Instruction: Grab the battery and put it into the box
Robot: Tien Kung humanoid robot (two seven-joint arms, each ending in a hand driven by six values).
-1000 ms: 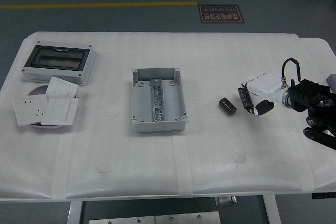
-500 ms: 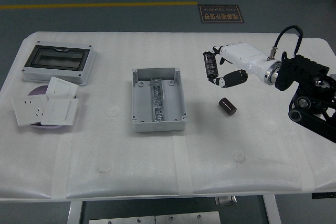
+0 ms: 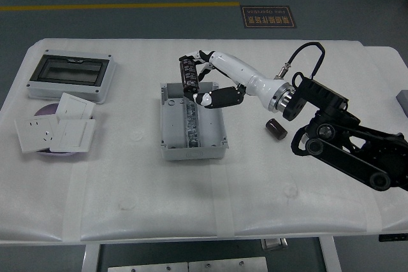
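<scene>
One robot hand [image 3: 203, 81] shows, the right one, and it comes in from the right side over the white counter [image 3: 204, 189]. Its fingers are wrapped around a dark battery [image 3: 188, 76] shaped like a little can. The battery stands almost upright in the grip and hangs over the far end of the grey box [image 3: 192, 121]. The box is open on top and sits near the middle of the counter. I can't tell if the battery touches the box wall or is just above it.

A second battery [image 3: 276, 128], short and dark, lies on its side on the counter, to the right of the box and close to the black arm.

Far to the left there is a grey case with a dark see-through lid [image 3: 71, 74]. In front of it lie some white wall switches and a socket plate [image 3: 57, 132], stacked partly over a purple disc [image 3: 43, 110]
</scene>
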